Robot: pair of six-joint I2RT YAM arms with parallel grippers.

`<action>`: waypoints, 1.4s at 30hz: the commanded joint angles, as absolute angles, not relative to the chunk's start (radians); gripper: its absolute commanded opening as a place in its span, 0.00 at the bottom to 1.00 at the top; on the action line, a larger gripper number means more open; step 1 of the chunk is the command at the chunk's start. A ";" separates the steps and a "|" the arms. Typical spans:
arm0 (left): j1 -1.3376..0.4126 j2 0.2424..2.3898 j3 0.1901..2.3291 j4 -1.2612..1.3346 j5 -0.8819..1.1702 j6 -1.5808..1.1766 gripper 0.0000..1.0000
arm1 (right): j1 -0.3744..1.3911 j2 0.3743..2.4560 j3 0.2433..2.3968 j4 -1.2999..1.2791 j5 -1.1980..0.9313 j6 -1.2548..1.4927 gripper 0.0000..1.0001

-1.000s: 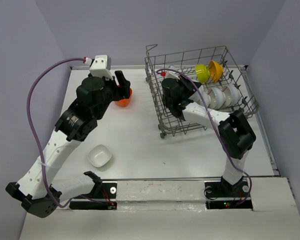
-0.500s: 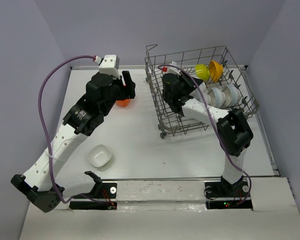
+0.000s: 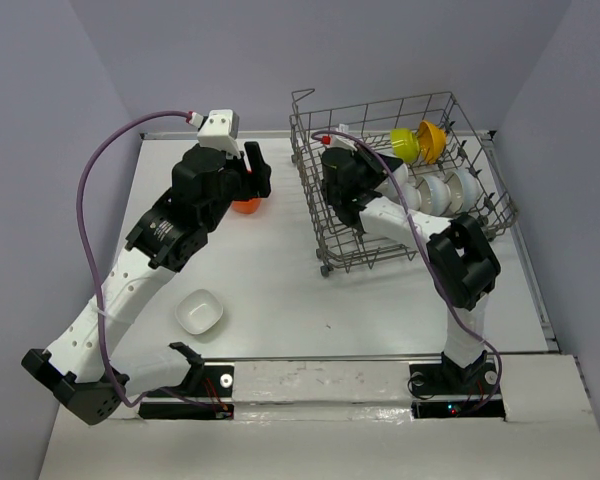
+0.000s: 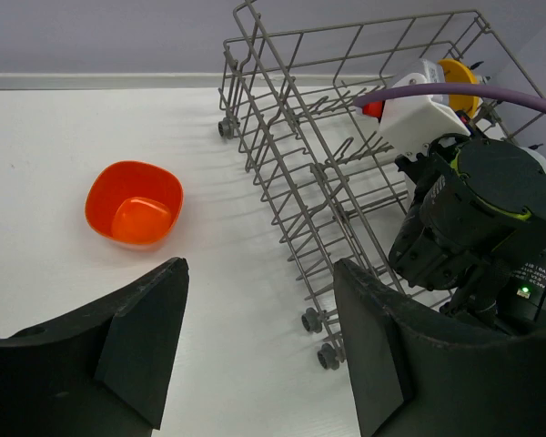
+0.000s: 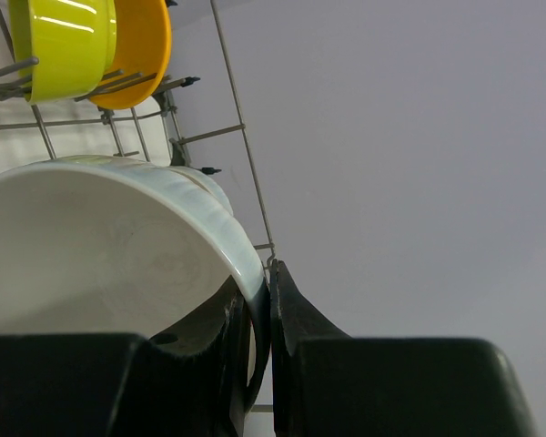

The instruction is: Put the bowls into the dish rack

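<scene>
- Left gripper [image 4: 259,350]: I see its two dark fingers [image 4: 141,341] spread wide with nothing between them, hanging above the white table [image 3: 280,275].
- Red-orange bowl [image 4: 134,202]: it sits upright on the table, open side up, ahead of the left finger in the wrist view and clear of both fingers. It lies to the left of the dish rack [image 3: 307,175], outside it. From above, the left arm's wrist partly covers it.
- Right gripper [image 5: 262,309]: I read its fingers as drawn close together, pinching the rim of a tilted white bowl [image 5: 109,255], one finger on each side of the rim. From above, this arm reaches into the rack's left half.
- Lime-green bowl [image 5: 64,41] and orange-yellow bowl [image 5: 144,45]: they stand on edge side by side among the prongs at the rack's far end, touching or nearly so.
- Racked white bowls [image 3: 450,188]: these stand on edge in a row in the rack's right half, nearer me than the two coloured bowls.
- Loose white bowl [image 3: 200,312]: it rests upright on the table near the left arm's base, well apart from the rack.
- Purple cable [image 3: 85,200]: it loops from the left wrist down toward the arm's base.
</scene>
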State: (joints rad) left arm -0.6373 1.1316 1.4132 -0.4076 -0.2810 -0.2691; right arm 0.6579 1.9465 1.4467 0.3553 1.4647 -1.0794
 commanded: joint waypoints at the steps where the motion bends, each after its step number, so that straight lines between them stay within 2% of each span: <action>1: -0.632 1.126 1.436 -0.373 -0.272 -0.259 0.73 | 0.641 1.965 1.427 0.405 1.582 -1.109 0.01; 12: -0.632 1.166 1.462 -0.371 -0.245 -0.268 0.73 | 0.660 1.850 1.364 0.482 1.592 -1.164 0.01; 23: -0.629 1.259 1.526 -0.353 -0.239 -0.284 0.73 | 0.669 1.848 1.381 0.497 1.589 -1.181 0.01; 32: -0.554 1.498 1.675 -0.295 -0.169 -0.353 0.71 | 0.669 1.807 1.373 0.500 1.586 -1.181 0.01; 42: -0.479 1.768 1.934 -0.322 -0.137 -0.393 0.68 | 0.669 1.847 1.433 0.503 1.583 -1.193 0.01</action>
